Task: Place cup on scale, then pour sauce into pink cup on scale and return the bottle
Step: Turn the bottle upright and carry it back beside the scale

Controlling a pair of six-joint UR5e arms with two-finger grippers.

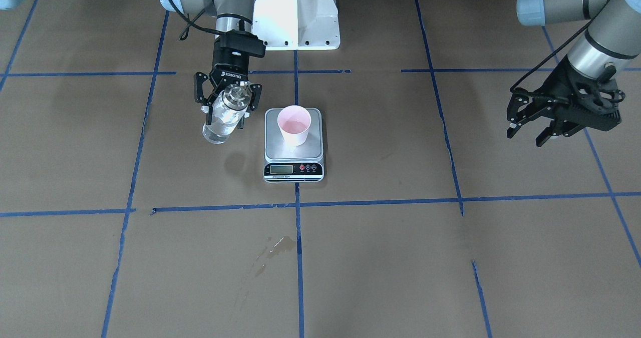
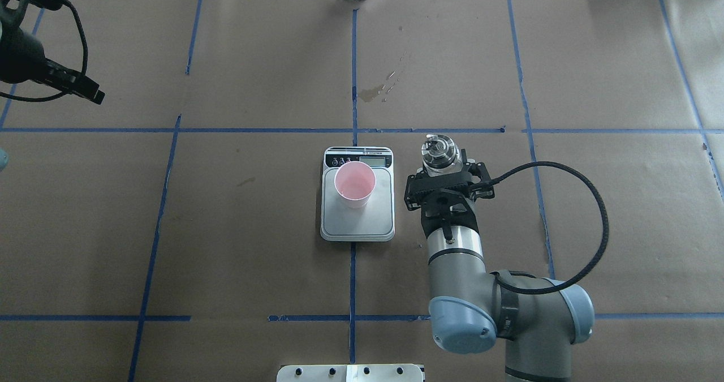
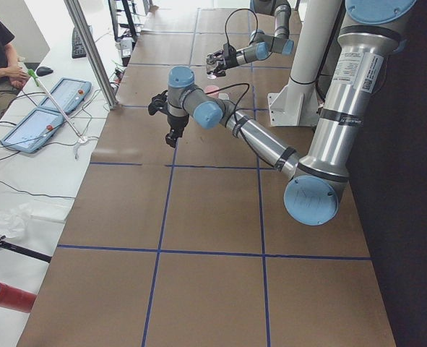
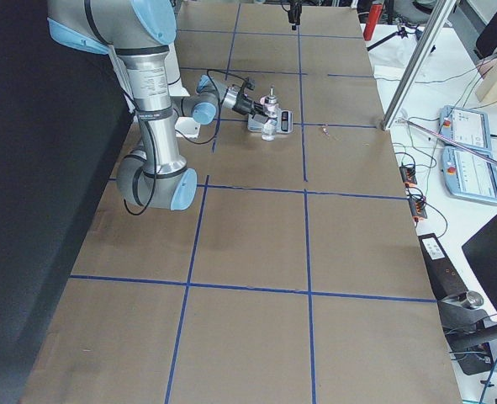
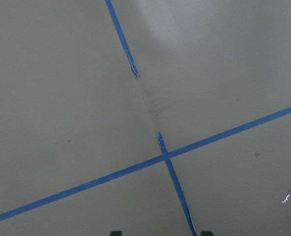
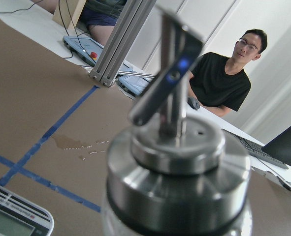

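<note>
Nearest the robot, the right gripper (image 2: 447, 172) is clenched around the bottle (image 2: 440, 152), held tilted just beside the scale (image 2: 362, 226) and apart from its right edge. Its base is off the table (image 2: 226, 246). Clear sauce (image 1: 217, 129) shows through the glass. The cup (image 2: 354, 184) sits on the platform's far half, near the display, with steel showing around it. Beyond the scale a damp stain (image 2: 373, 93) marks the paper. Brown paper stretches leftward to the left gripper (image 1: 527, 133), well apart, released with fingers spread

Bright, even overhead light. Soft shadow on table (image 1: 400, 258) below right jaws. Between those jaws bottle (image 6: 177, 187) close, blurred, cap glinting.
</note>
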